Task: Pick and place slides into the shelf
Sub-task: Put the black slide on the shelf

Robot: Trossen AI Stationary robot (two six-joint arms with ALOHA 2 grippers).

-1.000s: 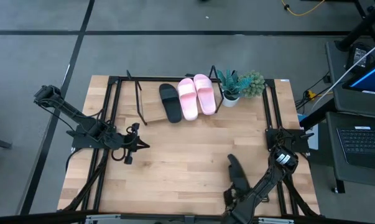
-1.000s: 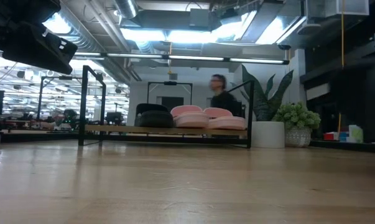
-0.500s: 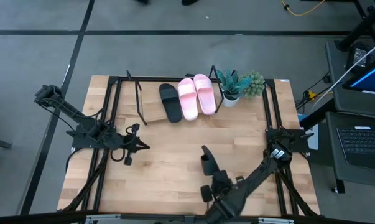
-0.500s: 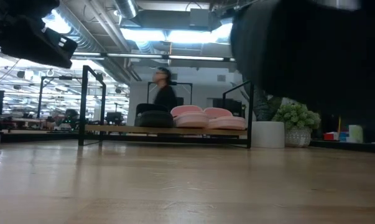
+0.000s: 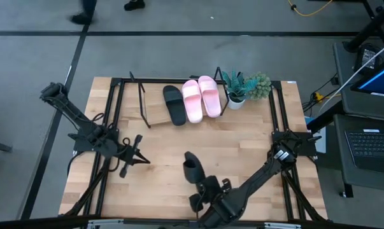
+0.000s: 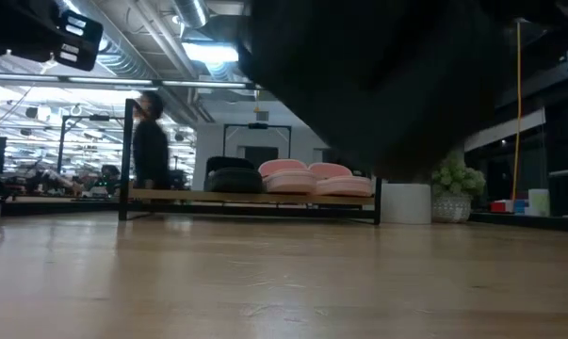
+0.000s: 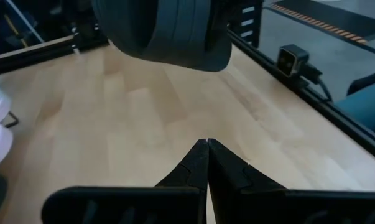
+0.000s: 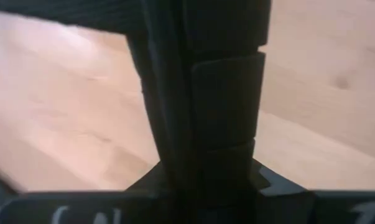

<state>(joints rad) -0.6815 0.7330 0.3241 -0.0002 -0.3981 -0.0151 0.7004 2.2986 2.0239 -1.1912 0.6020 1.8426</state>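
The shelf [image 5: 155, 113] stands at the table's far edge and carries one black slide [image 5: 174, 105] and two pink slides [image 5: 192, 100] [image 5: 209, 95], lying flat side by side; the low view shows them too [image 6: 293, 175]. My right gripper [image 5: 205, 189] is near the table's near edge, about the middle, shut on the second black slide [image 5: 193, 168]. That slide fills the top of the left wrist view [image 7: 162, 31] and of the low view [image 6: 378, 75]. My left gripper [image 5: 139, 159] is shut, over the table's left half, touching nothing. My right gripper holds the black slide by the end nearest the table's near edge [image 5: 200, 182], pinched between the two fingers. In the right wrist view the slide [image 8: 224, 93] runs forward from between the fingers. The slide is lifted clear of the table and points toward the shelf.
Two potted plants [image 5: 235, 89] [image 5: 259, 85] stand right of the shelf at the far edge. Black frame rails [image 5: 112, 121] [image 5: 282, 121] run along the table's left and right sides. Bare wood [image 5: 198, 137] lies between the grippers and the shelf. A person [image 6: 152, 141] walks in the room behind.
My right gripper has carried the black slide toward the table's left, from the near right part to about the middle, and the slide has risen in front of the low camera. My left arm has shifted a little, its gripper still shut.
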